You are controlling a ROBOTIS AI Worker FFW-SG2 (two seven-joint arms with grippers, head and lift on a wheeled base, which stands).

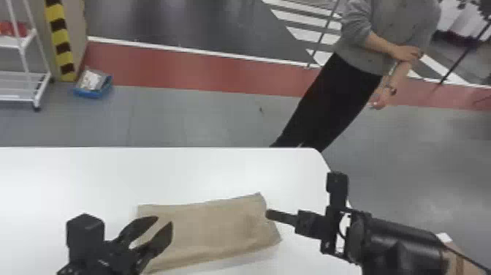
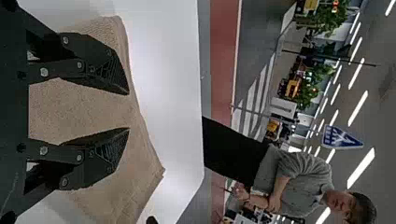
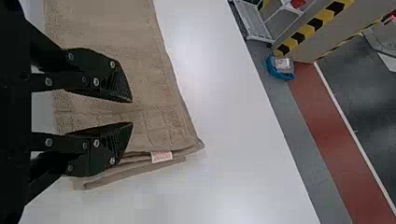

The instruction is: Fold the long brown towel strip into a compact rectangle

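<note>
Folding partly done: towel strip (image 1: 215,226) layered on counter (image 1: 164,175), near side; compacting fold prob. pending. L end effector (image 2: 129,111) over left part, R end effector (image 3: 132,112) by right end; both released.

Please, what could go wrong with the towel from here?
The black two-fingered right gripper has open jaws near the layered end of the folded brown cloth towel; closing there might catch only some layers. The black left gripper is over the other end, so lowering it could wrinkle the cloth.
</note>
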